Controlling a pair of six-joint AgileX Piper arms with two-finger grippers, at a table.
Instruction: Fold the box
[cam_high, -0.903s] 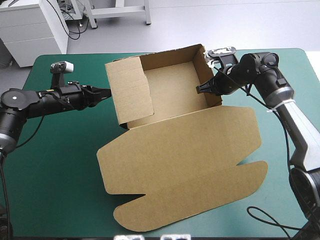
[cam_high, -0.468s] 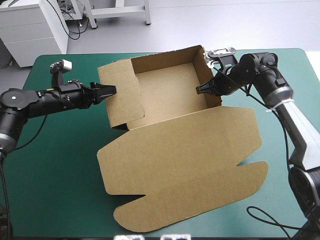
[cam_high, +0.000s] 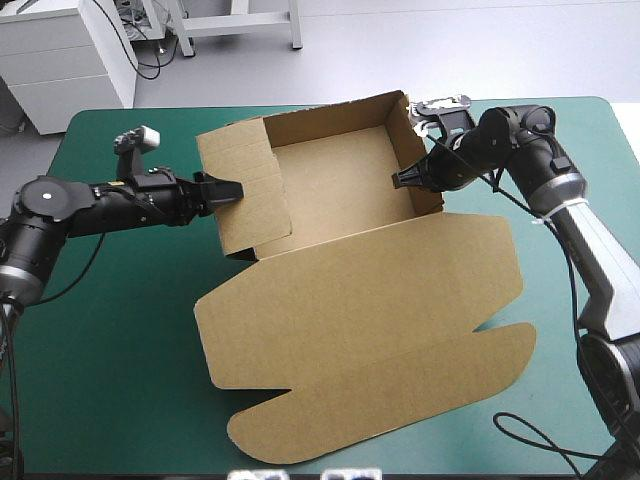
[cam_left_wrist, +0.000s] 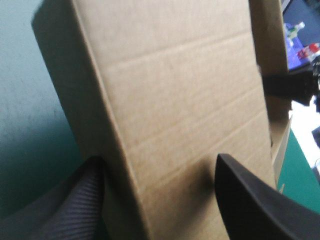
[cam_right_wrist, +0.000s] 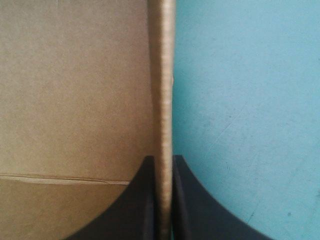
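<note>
At mid-table on the teal-green cover (cam_high: 110, 350), brown box (cam_high: 340, 185), walls raised, lid (cam_high: 360, 330) flat: right gripper (cam_high: 398, 180) pinching right wall (cam_high: 425, 160) as anchor; left gripper (cam_high: 232, 190) agape astride left wall (cam_high: 250, 205), advisably seated deeper before clamping.

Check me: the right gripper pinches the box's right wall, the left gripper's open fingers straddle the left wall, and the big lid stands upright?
Not quite. The high view shows the lid lying flat on the teal-green cover; the rest is right.
</note>
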